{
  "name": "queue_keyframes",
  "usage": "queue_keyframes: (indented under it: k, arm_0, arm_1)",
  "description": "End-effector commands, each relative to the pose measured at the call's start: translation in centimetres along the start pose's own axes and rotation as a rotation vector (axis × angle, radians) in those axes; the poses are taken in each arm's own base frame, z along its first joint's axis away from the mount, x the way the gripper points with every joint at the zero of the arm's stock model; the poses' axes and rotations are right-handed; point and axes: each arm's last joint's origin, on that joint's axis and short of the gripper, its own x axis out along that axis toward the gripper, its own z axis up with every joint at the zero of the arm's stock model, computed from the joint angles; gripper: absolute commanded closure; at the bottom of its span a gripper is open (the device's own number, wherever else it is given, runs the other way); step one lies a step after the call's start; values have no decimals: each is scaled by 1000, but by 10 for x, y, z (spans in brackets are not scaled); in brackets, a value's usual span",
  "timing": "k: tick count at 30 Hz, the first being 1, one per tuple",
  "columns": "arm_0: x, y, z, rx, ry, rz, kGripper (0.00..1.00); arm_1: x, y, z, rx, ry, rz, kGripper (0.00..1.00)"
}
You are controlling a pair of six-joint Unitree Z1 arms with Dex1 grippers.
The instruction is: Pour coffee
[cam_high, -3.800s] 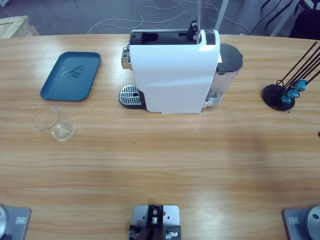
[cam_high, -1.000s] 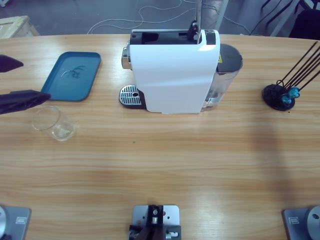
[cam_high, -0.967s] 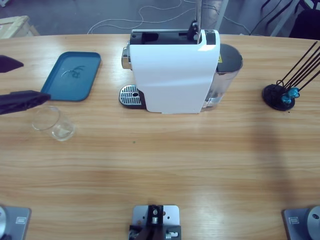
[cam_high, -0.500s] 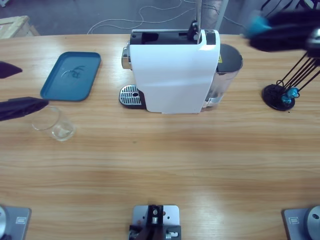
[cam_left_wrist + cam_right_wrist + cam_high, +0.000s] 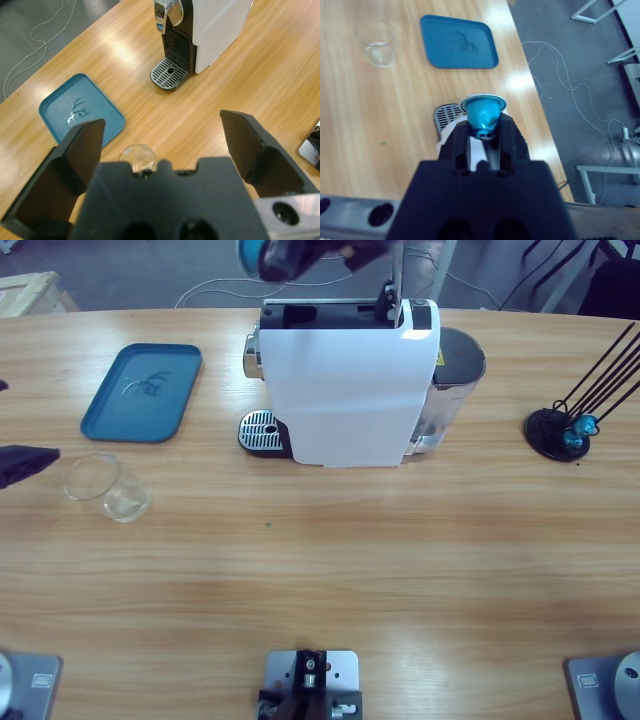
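No coffee shows anywhere. A clear glass [image 5: 105,487], with nothing dark in it, stands on the table left of the white coffee machine [image 5: 350,390]. My left gripper [image 5: 12,425] is open at the table's left edge, just left of the glass [image 5: 140,156], which shows low between the jaws in the left wrist view [image 5: 162,122]. My right gripper [image 5: 482,125] is shut on a small blue capsule [image 5: 482,114]. In the high view it [image 5: 275,255] hangs blurred above the machine's back left corner. The machine's drip grille [image 5: 262,430] carries nothing.
A blue tray [image 5: 142,390] lies at the back left, beyond the glass. A black capsule stand [image 5: 560,430] with blue capsules is at the far right. The machine's lever [image 5: 390,290] stands raised. Bare wood [image 5: 330,570] spans the table's front half.
The right gripper, holding the capsule, swept from the upper right to above the machine's back left. The left gripper drew back left, towards the table's edge.
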Motion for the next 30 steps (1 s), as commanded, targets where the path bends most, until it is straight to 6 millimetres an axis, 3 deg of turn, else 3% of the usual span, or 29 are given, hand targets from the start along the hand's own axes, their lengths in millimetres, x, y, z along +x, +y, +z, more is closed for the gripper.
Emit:
queue_keyframes:
  k: [1,13,30]
  arm_0:
    - [9,-3,-12,-23,60,-16,13]
    - [19,-5,-12,-28,93,-47,13]
    - [18,-5,-13,-31,95,-41,9]
  arm_1:
    - [60,-11,-24,-1,127,9,1000]
    - [69,-20,-47,46,179,47,1000]
    - [80,-10,-56,63,190,139,1000]
